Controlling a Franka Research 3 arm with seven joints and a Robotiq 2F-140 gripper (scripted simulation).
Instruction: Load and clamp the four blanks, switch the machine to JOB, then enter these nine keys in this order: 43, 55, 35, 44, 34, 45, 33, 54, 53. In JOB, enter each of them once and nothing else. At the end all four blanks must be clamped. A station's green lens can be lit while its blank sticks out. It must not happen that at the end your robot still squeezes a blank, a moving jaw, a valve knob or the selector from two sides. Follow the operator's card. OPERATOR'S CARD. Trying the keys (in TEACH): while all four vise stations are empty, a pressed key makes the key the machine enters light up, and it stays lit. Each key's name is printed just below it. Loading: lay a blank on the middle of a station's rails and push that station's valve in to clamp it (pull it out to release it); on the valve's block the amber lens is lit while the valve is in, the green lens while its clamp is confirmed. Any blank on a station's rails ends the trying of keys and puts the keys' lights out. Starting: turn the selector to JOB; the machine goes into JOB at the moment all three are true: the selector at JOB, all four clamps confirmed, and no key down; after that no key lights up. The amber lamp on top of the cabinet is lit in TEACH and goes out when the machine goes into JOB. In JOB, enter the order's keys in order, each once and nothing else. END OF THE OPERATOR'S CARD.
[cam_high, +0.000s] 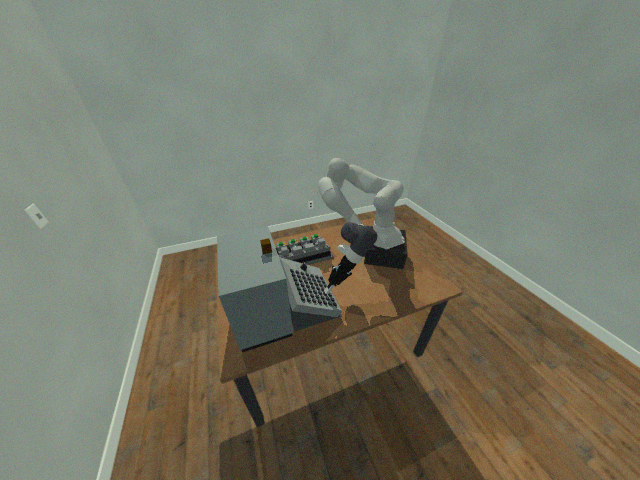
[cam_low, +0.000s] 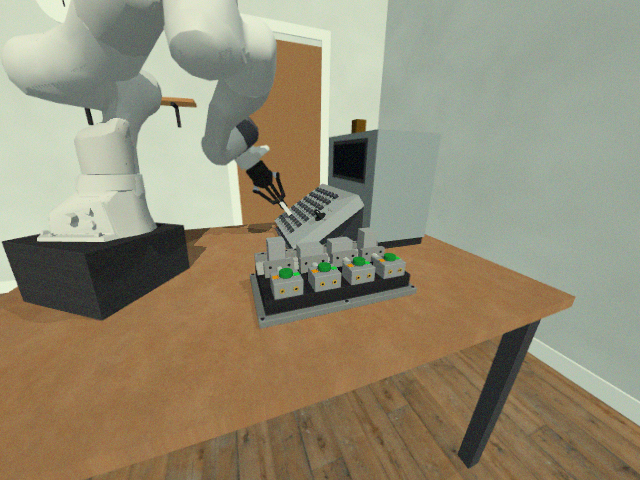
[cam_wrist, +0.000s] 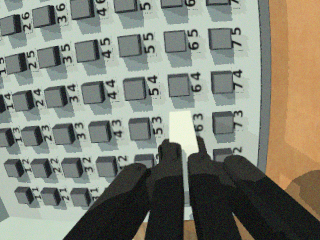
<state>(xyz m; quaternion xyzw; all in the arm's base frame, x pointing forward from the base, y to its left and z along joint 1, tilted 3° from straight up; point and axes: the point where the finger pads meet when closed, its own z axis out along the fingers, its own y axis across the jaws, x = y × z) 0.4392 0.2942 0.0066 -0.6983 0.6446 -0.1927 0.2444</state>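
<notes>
My gripper (cam_high: 329, 288) (cam_low: 284, 205) (cam_wrist: 180, 127) is shut. Its pale tip is over key 63's place on the sloped key panel (cam_high: 316, 311) (cam_low: 338, 210) and hides that key; contact cannot be told. Key 53 (cam_wrist: 139, 128), key 54 (cam_wrist: 134, 89), key 43 (cam_wrist: 99, 131) and key 73 (cam_wrist: 223, 122) show unlit. The black selector (cam_high: 303, 266) (cam_low: 318, 214) is too small to read. Four stations stand on the vise base (cam_low: 302, 316), with grey blocks above them, taller at both ends. Amber and green lenses look lit on all four valve blocks. Exact blank seating cannot be told.
The grey cabinet (cam_high: 253, 315) (cam_low: 405, 180) stands behind the key panel, with a dark screen (cam_low: 349, 160). Its top lamp (cam_high: 265, 246) (cam_low: 358, 125) looks dull brown-amber. The vise base lies beside the panel, on the wooden table (cam_high: 408, 294) (cam_low: 206, 372).
</notes>
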